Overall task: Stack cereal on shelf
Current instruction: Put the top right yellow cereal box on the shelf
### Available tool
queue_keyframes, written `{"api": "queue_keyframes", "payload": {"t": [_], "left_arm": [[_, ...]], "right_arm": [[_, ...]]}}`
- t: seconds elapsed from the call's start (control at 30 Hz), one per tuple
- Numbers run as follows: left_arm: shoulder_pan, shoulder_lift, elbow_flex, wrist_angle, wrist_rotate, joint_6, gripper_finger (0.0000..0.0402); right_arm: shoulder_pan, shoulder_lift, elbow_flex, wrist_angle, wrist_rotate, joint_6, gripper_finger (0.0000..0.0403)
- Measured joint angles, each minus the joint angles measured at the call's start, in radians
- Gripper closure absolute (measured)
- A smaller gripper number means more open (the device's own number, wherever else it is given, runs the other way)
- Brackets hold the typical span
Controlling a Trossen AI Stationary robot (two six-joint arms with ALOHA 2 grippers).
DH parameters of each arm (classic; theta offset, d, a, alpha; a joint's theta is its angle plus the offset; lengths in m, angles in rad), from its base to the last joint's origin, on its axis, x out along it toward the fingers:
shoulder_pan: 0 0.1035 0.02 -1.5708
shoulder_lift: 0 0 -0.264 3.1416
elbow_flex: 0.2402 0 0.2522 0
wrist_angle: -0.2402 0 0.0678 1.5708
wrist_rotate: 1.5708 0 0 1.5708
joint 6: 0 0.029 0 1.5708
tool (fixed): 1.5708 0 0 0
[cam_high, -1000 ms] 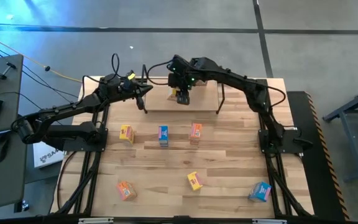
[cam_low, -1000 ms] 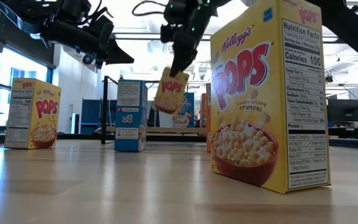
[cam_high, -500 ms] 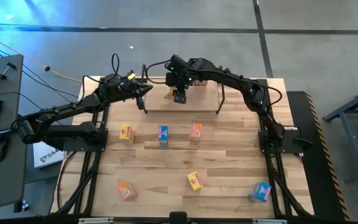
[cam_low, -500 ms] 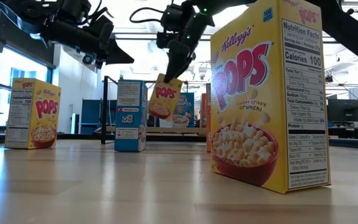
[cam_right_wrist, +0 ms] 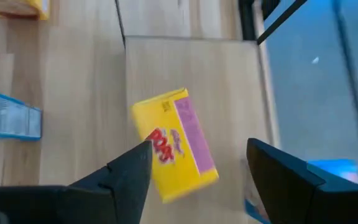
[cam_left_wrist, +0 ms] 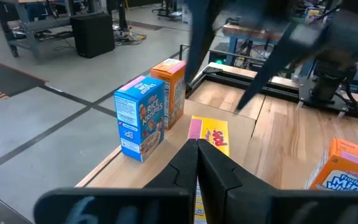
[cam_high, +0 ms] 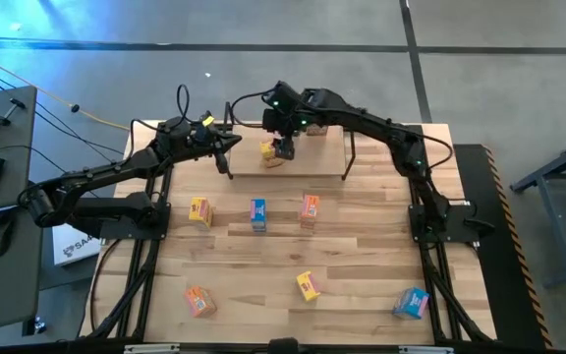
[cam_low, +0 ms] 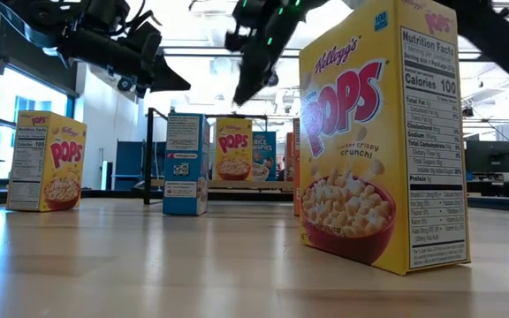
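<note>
The right gripper [cam_high: 283, 147] hovers over the shelf [cam_high: 317, 157], fingers spread wide and holding nothing, directly above a yellow cereal box [cam_high: 269, 152] standing free on the shelf's plank near its left end (a blue box [cam_left_wrist: 141, 117] and an orange one [cam_left_wrist: 169, 91] stand at the shelf's far edge). A clean finish likely means lifting straight up so neither finger clips the box. The left gripper [cam_high: 226, 146], pinched shut and empty, waits just off the shelf's left end. Six more boxes sit on the table [cam_high: 362, 246] in front of the shelf.
</note>
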Motion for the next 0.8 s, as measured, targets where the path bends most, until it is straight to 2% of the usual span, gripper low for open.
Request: {"api": "queue_keyframes", "payload": {"t": [0.1, 0.2, 0.33, 0.43, 0.5, 0.67, 0.8], "left_arm": [[0.000, 0.000, 0.000, 0.000, 0.014, 0.000, 0.0401], [-0.008, 0.000, 0.000, 0.000, 0.046, 0.000, 0.0401], [-0.049, 0.002, 0.000, 0.000, 0.048, 0.020, 0.0401], [-0.084, 0.002, 0.000, -0.002, 0.046, 0.047, 0.0401], [-0.099, 0.004, 0.000, -0.002, 0.045, 0.052, 0.0401], [-0.113, 0.005, 0.000, -0.042, 0.032, 0.072, 0.0401], [-0.114, 0.023, 0.000, -0.062, -0.012, 0.081, 0.0401]], "right_arm": [[0.011, -0.067, 0.002, -0.081, 0.000, -0.008, 0.0187], [0.009, -0.102, 0.002, -0.155, -0.030, -0.004, 0.0241], [-0.007, -0.087, -0.017, -0.165, -0.155, 0.003, 0.0336], [-0.005, -0.084, -0.122, -0.092, -0.243, -0.005, 0.0391], [0.002, -0.088, -0.212, -0.014, -0.287, 0.010, 0.0390], [0.031, -0.133, -0.484, 0.299, -0.288, 0.081, 0.0388], [0.043, -0.162, -0.648, 0.562, -0.216, 0.153, 0.0400]]}}
